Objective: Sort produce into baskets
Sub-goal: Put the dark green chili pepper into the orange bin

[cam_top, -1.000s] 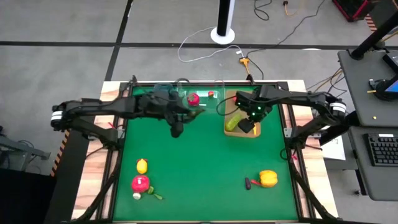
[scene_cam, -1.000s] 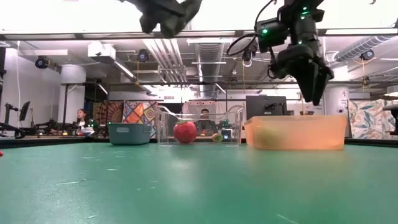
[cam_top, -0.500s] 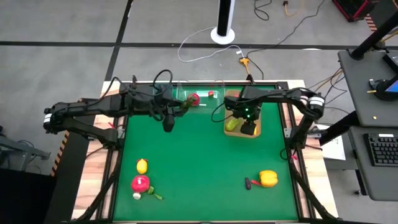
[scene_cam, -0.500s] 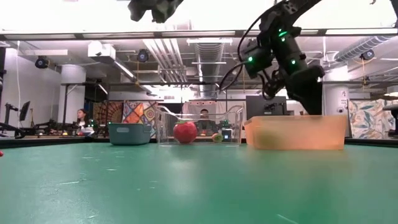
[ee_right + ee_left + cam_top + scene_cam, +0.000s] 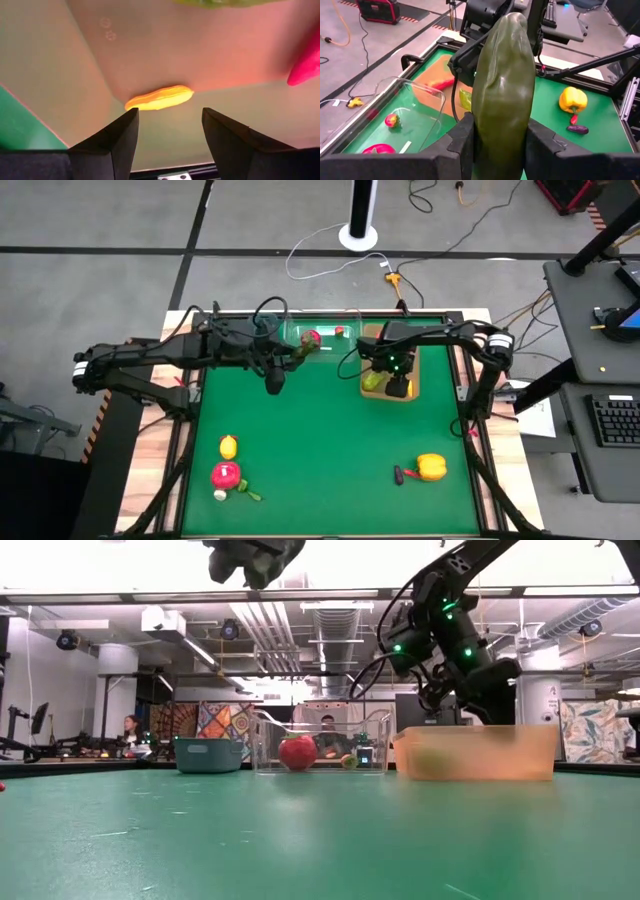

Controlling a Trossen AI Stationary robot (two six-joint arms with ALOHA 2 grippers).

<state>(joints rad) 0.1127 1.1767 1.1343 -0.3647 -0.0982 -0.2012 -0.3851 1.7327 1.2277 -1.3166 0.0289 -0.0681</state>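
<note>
My left gripper (image 5: 293, 358) is shut on a dark green cucumber (image 5: 502, 85), high above the table by the clear tub (image 5: 322, 340); it shows at the top of the low view (image 5: 250, 558). My right gripper (image 5: 398, 387) is open and empty, low inside the tan tray (image 5: 376, 391). Its fingers (image 5: 112, 137) stand over a yellow-orange piece (image 5: 159, 98) lying on the tray floor, with a pink-red piece (image 5: 305, 62) beside it. The clear tub holds a red round piece (image 5: 311, 338). The blue-grey bin (image 5: 262, 326) stands left of the tub. My left gripper pinches the cucumber's rear part (image 5: 500, 142) between its two fingers (image 5: 465, 142). The cucumber lies along the fingers and sticks out well past their tips. The fingers point toward the table's right and far side. The cucumber is lifted clear of the table.
A lemon (image 5: 228, 446), a red round piece (image 5: 226, 475) and small bits (image 5: 246, 494) lie near the front left. A yellow pepper (image 5: 431, 467) and a small dark piece (image 5: 400, 474) lie at the front right. People sit in the room behind (image 5: 330, 730).
My right gripper has gone down into the tan tray and a little toward the table's left. My left gripper has carried the cucumber a little toward the table's far left, staying high above the table.
</note>
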